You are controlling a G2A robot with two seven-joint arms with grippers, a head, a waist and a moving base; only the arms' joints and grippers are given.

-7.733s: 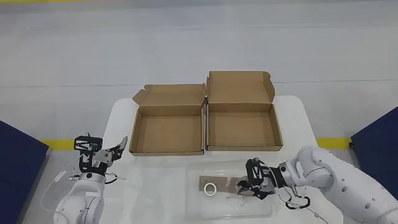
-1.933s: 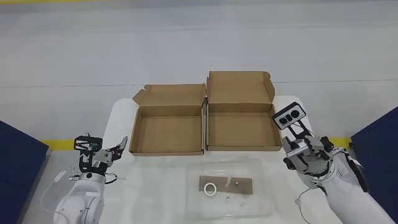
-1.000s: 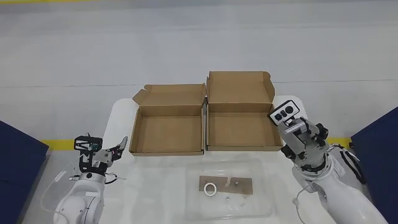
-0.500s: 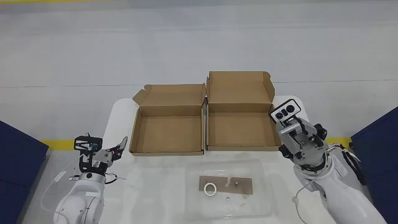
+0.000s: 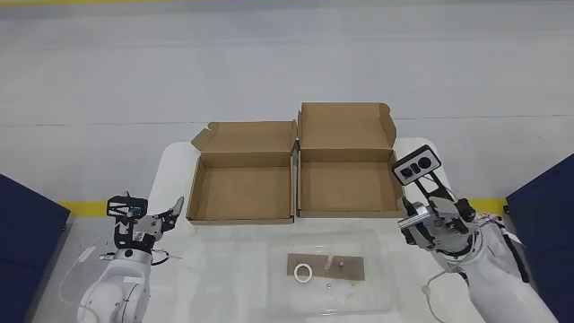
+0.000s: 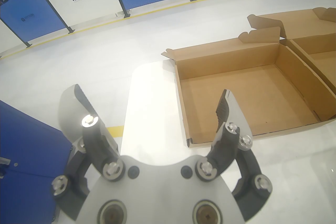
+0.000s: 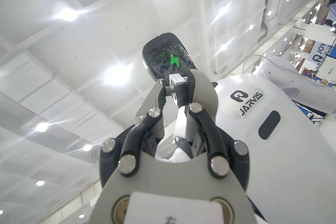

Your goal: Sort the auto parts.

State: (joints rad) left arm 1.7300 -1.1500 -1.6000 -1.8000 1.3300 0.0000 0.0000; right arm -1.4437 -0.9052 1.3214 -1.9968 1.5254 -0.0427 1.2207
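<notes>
right wrist view showed the right gripper (image 7: 175, 89) clamped on a small silvery metal part (image 7: 181, 93) at top view's lower right; it likely needed tipping down over the adjacent brown cardboard box (image 5: 350, 188) before releasing.

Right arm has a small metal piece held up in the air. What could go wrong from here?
1. The right gripper pinches the small metal part only at its fingertips while pointing upward; turning the wrist down could let it slip.
2. The right box and left box sit side by side and look alike, so the part may land in the wrong one or clip a wall.
</notes>
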